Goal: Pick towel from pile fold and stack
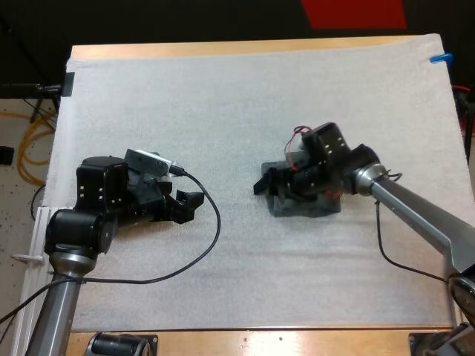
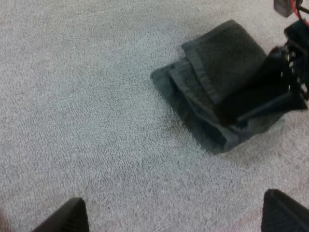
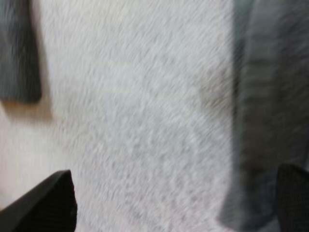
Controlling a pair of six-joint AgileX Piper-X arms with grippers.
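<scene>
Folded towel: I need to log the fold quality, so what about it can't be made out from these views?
- High view: the right gripper and its wrist cover most of the folded towel; its far edge is hidden.
- Left wrist view: that gripper overlies the towel's right side, so the layer count is uncertain.
- Right wrist view: the towel runs out of frame.

A white mat (image 1: 223,111) with a fine, nubbly surface covers nearly the whole desk (image 1: 245,49), leaving bare wood along the far and near edges. Past the desk's left side is a speckled floor (image 1: 15,200), where an orange cable (image 1: 30,137) lies in loops. A small black piece (image 1: 68,83) sits at the mat's far left corner.
</scene>
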